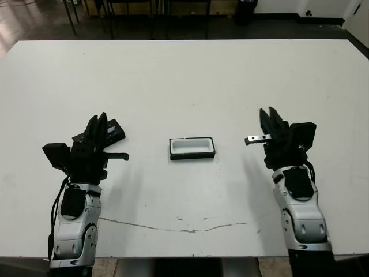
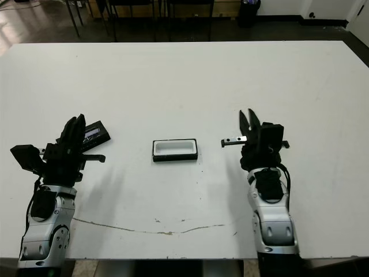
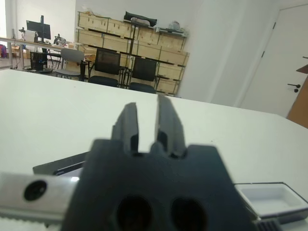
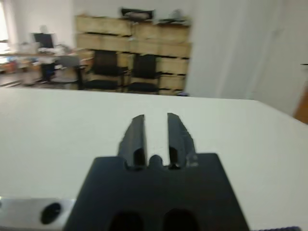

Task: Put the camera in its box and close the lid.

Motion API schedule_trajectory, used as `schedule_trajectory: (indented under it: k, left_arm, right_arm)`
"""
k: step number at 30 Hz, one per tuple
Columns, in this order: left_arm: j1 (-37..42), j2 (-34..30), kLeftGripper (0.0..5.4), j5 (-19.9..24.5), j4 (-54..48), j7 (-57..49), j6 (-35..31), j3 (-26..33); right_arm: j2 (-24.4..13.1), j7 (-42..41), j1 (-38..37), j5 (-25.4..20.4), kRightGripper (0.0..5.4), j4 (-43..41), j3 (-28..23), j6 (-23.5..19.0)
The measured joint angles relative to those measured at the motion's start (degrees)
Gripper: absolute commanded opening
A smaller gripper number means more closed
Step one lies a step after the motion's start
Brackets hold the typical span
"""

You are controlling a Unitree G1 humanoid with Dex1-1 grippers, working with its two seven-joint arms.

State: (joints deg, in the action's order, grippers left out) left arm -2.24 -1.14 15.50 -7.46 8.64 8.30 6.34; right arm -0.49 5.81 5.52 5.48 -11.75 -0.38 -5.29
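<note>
The box (image 1: pixel 192 155), a shallow black tray with white lining, lies uncovered at the table's middle. My left gripper (image 1: pixel 98 118) stands at the left, fingers narrowly open and holding nothing. Just beyond its fingers lies a flat black piece with a glossy bluish patch, seemingly the box's lid, partly hidden by the hand; the left wrist view shows it (image 3: pixel 60 166) low beside the gripper body. I cannot make out the camera as a separate piece. My right gripper (image 1: pixel 267 111) hovers right of the box, open and empty.
A thin dark scratch (image 1: pixel 173 228) runs across the table near its front edge. Dark chairs (image 1: pixel 132 11) stand on the floor beyond the far edge. White table surface stretches wide beyond the box and both hands.
</note>
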Motion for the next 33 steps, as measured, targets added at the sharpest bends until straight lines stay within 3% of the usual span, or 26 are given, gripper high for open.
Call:
schedule_trajectory:
  k: [6, 13, 21, 33]
  left_arm:
    - [0.26, 0.30, 0.00, 0.16, 0.81, 0.60, 0.32, -0.38]
    - [0.35, 0.52, 0.00, 0.26, 1.08, 1.14, 0.67, -0.59]
    - [0.26, 0.84, 0.00, 1.78, 1.24, 2.06, 0.73, -0.44]
    - [0.03, 1.03, 0.00, 2.15, 1.42, 2.12, 0.77, -0.44]
  right_arm:
    - [-0.61, 6.70, 6.58, 6.61, 2.09, 7.20, -1.40, -0.55]
    - [-1.47, 8.09, 13.41, 6.73, 3.61, 16.32, -3.46, -2.82]
    - [-2.17, 8.08, 15.23, 6.08, 5.38, 23.18, -4.60, -3.97]
    - [-2.90, 6.47, 15.97, -0.24, 5.38, 29.16, -8.22, -4.20]
